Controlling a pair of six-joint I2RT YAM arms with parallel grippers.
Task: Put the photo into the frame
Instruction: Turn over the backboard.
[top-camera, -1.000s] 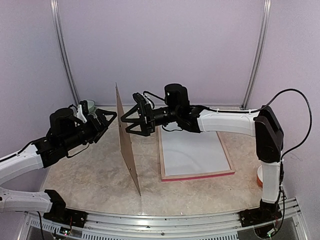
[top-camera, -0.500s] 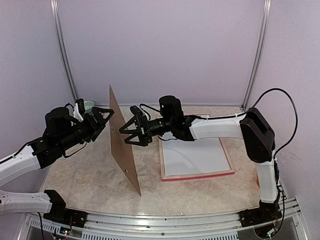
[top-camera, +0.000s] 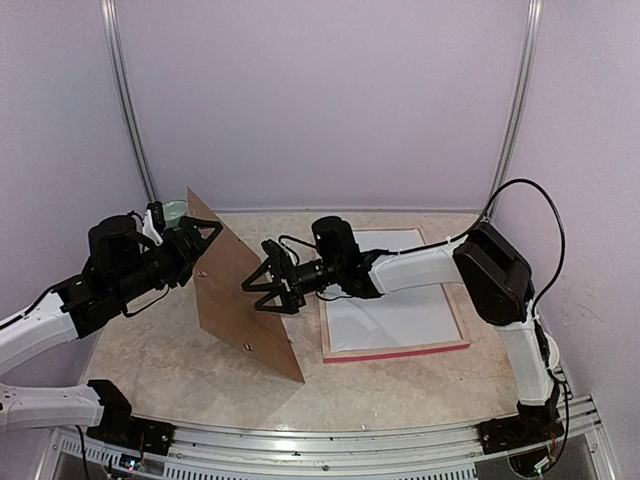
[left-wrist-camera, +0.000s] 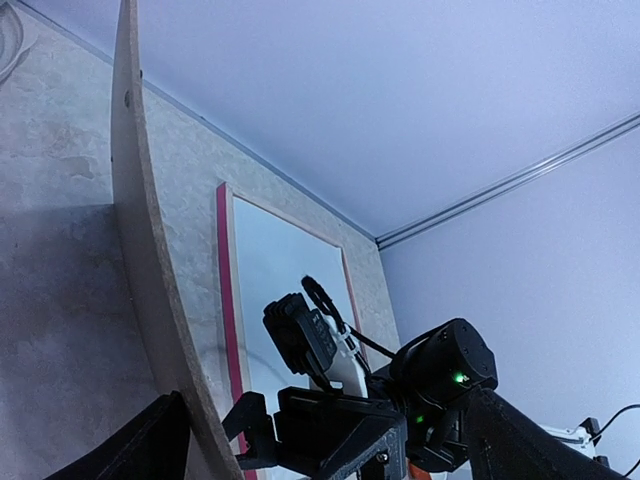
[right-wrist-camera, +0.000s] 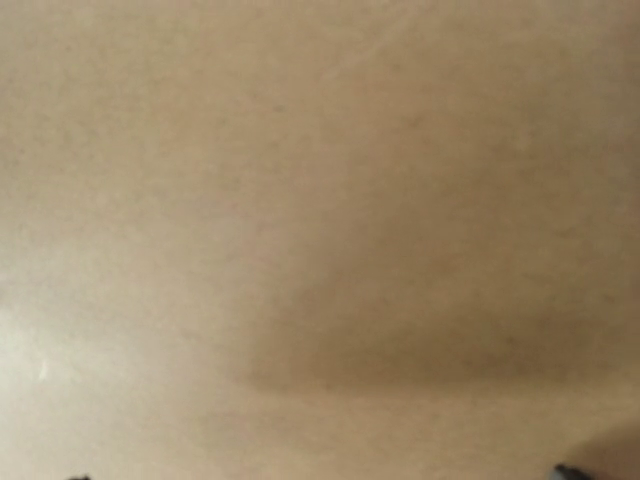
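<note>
A plain brown backing board (top-camera: 245, 300) is seen tilted on edge on the marbled tabletop (top-camera: 150, 360), its rim between the fingers of the left hand (top-camera: 205, 245), spread wide and gripping nothing. The right hand (top-camera: 268, 285), equally wide open and empty, is poised at the board's face. The pink-railed rectangular frame (top-camera: 395, 352) is laid flat just beyond, white inside.

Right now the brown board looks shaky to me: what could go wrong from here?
1. The brown board stands tilted on its lower edge, with the left tool and right tool both open, so it may topple or slide.
2. The right wrist view shows only board, so that arm works blind near the frame.
</note>
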